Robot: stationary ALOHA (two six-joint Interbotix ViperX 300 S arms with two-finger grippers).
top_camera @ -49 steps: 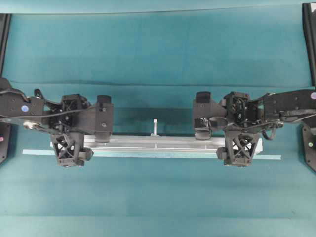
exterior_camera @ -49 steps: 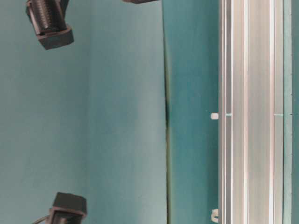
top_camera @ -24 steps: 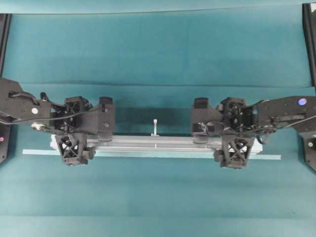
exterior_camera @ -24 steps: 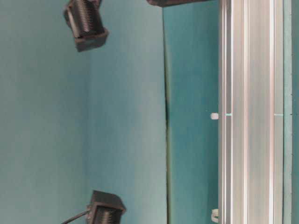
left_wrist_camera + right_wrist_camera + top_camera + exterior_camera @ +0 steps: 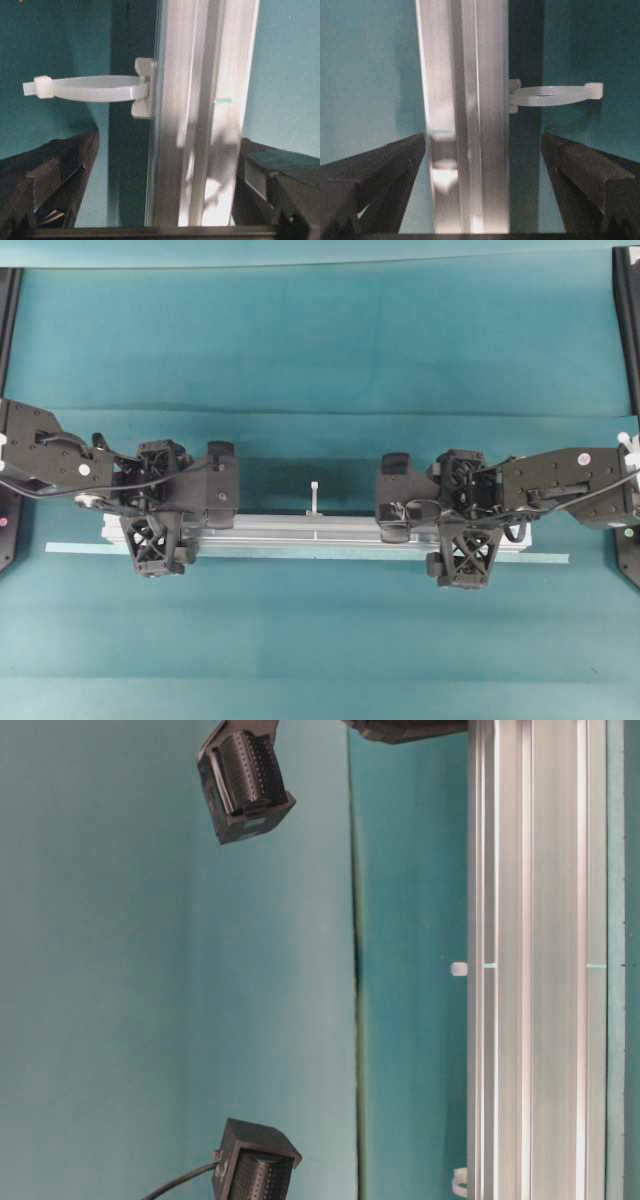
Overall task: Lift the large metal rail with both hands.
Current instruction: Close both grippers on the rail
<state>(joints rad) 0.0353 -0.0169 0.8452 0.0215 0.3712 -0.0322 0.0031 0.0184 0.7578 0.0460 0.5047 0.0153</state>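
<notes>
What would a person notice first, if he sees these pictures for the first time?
The eye goes first to the large metal rail, a long silver bar lying across the middle of the teal table. Next come the two black grippers: the left gripper straddles the rail near its left end and the right gripper near its right end, both with fingers open. In the wrist views, white loops stick out sideways from the rail's edge.

No readable text, labels, brands or numbers in any view.

Nothing printed or engraved on the long silver grooved aluminium rail (image 5: pixel 320 535), on the teal cloth-covered table (image 5: pixel 320 360), or on the black arm housings; only small round coloured stickers (image 5: pixel 84 469) on those housings, blank or too small to make out.
</notes>
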